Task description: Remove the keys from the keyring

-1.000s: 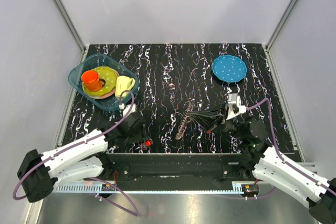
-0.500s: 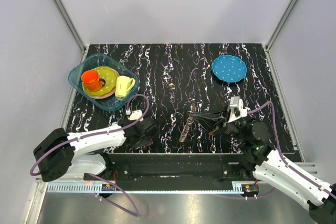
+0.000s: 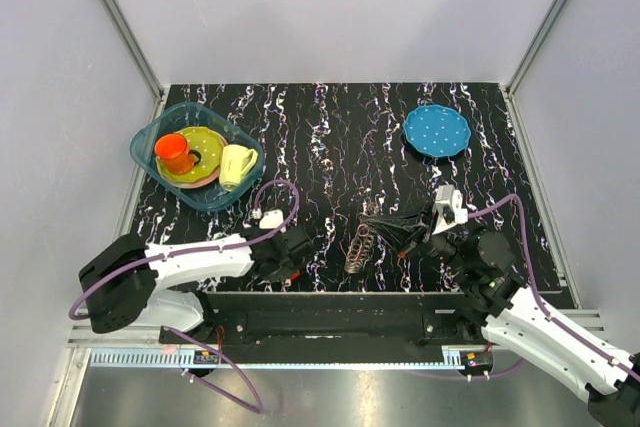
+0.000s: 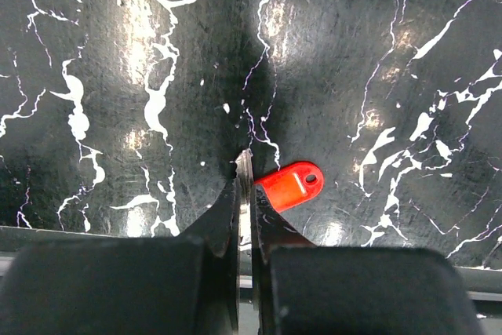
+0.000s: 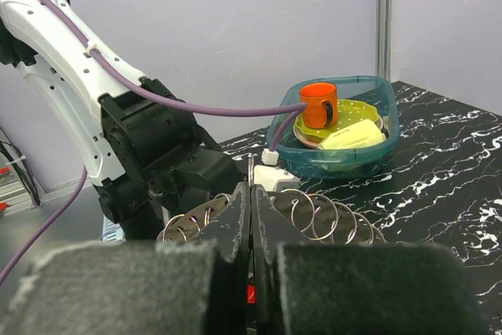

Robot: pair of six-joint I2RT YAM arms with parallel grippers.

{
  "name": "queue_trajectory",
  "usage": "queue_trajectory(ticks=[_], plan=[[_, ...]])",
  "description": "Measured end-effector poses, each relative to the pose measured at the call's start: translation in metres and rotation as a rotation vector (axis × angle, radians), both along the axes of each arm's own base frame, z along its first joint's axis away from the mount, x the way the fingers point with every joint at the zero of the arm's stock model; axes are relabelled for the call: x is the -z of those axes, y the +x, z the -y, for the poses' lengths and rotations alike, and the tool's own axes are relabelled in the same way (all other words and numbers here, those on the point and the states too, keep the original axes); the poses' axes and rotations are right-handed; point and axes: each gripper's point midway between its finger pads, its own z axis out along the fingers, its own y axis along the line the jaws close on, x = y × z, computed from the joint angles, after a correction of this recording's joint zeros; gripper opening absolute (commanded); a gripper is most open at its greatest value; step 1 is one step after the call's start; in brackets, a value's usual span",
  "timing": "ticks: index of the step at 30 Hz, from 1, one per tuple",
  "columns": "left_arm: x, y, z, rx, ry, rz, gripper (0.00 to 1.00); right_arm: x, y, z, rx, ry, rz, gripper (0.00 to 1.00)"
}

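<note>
You have one bright red plastic key (image 4: 292, 186) to deal with. It is oblong, has a small hole at its far end, and lies flat on the black white-veined table (image 3: 330, 137) close to the near edge. Your left gripper (image 4: 245, 164) is down over it with its two fingers pressed together and no gap between them. The key sticks out from beside the right-hand finger, touching it, and you cannot tell from the wrist view whether any of it is pinched.

Your right gripper (image 5: 251, 187) also has its two fingers brought tight together. They pinch the one grey metal keyring (image 5: 318, 213), a bunch of thin wire loops fanning out on both sides of the fingertips. The loops overlap too much to count. From above, the keyring (image 3: 360, 245) is held up in the air, well above the table, to the right of the left gripper and apart from it. A speck of red shows low between the right fingers, but you cannot make out what it is.

You also have one round blue white-dotted plate (image 3: 436, 131) at the far right. At the far left is one clear teal plastic tub (image 3: 140, 147), which holds one orange cup (image 3: 174, 150), one pale yellow cup (image 3: 237, 163) and one yellow-green plate (image 3: 207, 142).
</note>
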Motion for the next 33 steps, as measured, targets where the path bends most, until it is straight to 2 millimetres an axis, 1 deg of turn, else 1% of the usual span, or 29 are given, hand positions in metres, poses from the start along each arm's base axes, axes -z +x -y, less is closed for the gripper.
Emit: queue_trajectory(ticks=[5,7,9,12,15,16,18,19,21,24,27,31,33], plan=[[-0.005,0.003,-0.002,0.003,0.018,0.014,0.00,0.006,0.004,0.001,0.023,-0.016,-0.015,0.00],[-0.014,0.010,0.000,0.006,0.021,0.048,0.00,0.007,0.011,0.004,0.062,-0.016,-0.024,0.00],[-0.025,0.023,0.002,0.007,0.016,0.096,0.00,0.009,0.022,0.007,0.118,-0.019,-0.034,0.00],[-0.048,0.048,0.003,-0.004,-0.003,0.175,0.00,0.022,0.045,0.010,0.228,-0.055,-0.062,0.00],[-0.076,0.088,0.003,-0.045,-0.031,0.280,0.00,0.042,0.076,0.007,0.339,-0.144,-0.109,0.00],[-0.089,0.104,0.003,-0.054,-0.040,0.323,0.00,0.049,0.085,0.006,0.369,-0.176,-0.124,0.00],[-0.101,0.123,0.000,-0.078,-0.046,0.365,0.00,0.061,0.105,0.005,0.426,-0.233,-0.152,0.00],[-0.107,0.133,0.000,-0.083,-0.052,0.389,0.00,0.065,0.113,0.006,0.449,-0.250,-0.163,0.00],[-0.117,0.155,0.003,-0.085,-0.067,0.435,0.00,0.075,0.136,0.009,0.502,-0.287,-0.195,0.00],[-0.121,0.182,0.007,-0.083,-0.071,0.475,0.00,0.090,0.176,0.020,0.579,-0.325,-0.262,0.00],[-0.114,0.206,0.013,-0.067,-0.053,0.476,0.00,0.112,0.215,0.034,0.648,-0.350,-0.353,0.00],[-0.103,0.237,0.026,-0.024,-0.029,0.475,0.00,0.146,0.255,0.050,0.680,-0.377,-0.476,0.00],[-0.098,0.249,0.031,-0.008,-0.013,0.472,0.00,0.155,0.269,0.056,0.687,-0.375,-0.515,0.00]])
